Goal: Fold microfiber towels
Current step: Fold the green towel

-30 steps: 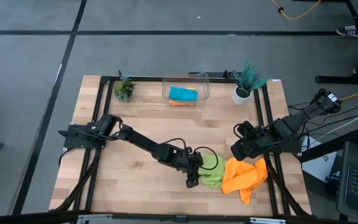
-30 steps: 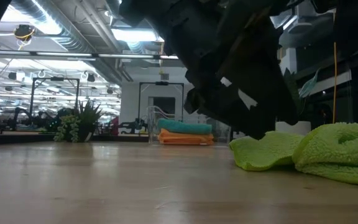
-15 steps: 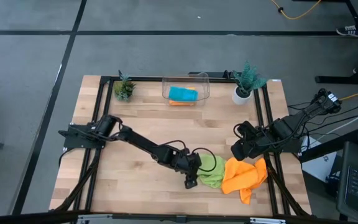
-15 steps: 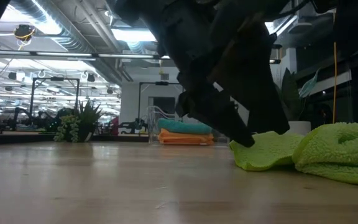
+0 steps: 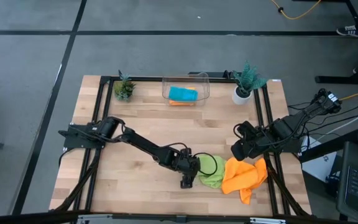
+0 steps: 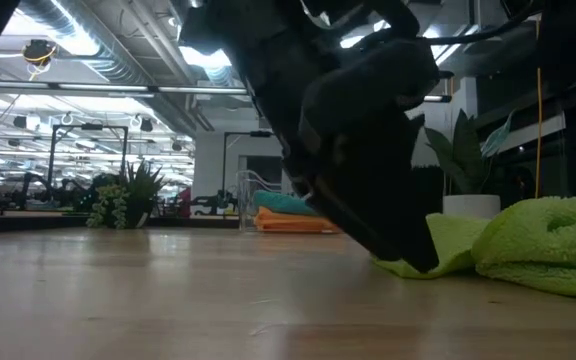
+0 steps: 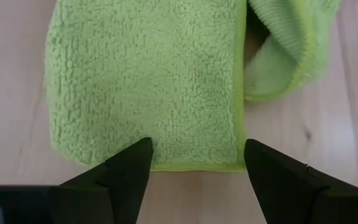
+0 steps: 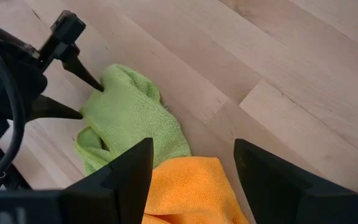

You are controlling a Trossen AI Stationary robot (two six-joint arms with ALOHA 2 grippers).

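A lime green towel [image 5: 211, 173] lies crumpled on the table near its front edge, one flat flap [image 7: 148, 81] spread toward my left gripper. An orange towel [image 5: 244, 177] lies bunched against the green towel's right side. My left gripper [image 5: 188, 180] is open and low at the green towel's left edge, a fingertip on either side of the flap's hem [image 7: 191, 167]. My right gripper [image 5: 238, 149] is open and empty, above the table just beyond the orange towel [image 8: 191, 193]. A teal towel [image 5: 183, 93] and another orange towel [image 6: 293, 224] lie folded in the bin. My left gripper's open fingertips [image 8: 98, 87] reach the hem of the lime green towel's flap, coming low from the table's left side. Whether they touch the cloth I cannot tell. The flap lies flat on the table.
A clear plastic bin [image 5: 185, 79] stands at the table's far middle. Small potted plants stand at the far left [image 5: 124, 89] and far right [image 5: 247, 78]. Bare wood [image 5: 135, 180] lies to the left of the towels.
My left gripper has drawn back a little toward the table's left edge, from over the green towel's left part to its hem, and has come lower. The green towel stays where it was.
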